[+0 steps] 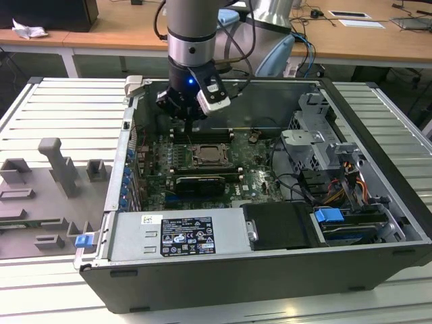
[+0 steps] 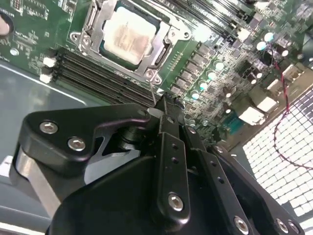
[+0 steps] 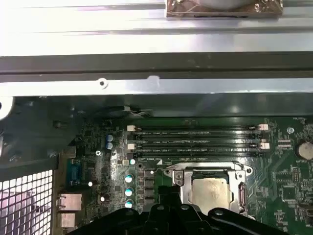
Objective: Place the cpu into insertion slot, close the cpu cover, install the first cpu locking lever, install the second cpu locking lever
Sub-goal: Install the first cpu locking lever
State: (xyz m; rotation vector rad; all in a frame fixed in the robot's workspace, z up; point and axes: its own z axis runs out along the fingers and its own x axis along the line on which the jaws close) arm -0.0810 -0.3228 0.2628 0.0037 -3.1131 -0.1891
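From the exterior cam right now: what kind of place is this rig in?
Probably a robotics lab or test workshop. An open computer case sits on a slatted metal table, grey fixture blocks lie at the exterior view's left, and wooden desks stand behind.

Robotics lab/workshop: robot arm (image 1: 192, 40) over opened PC case (image 1: 223, 287) on slatted metal bench (image 1: 61, 111), wooden desks (image 1: 358, 42) w/ cables (image 1: 314, 13) behind.
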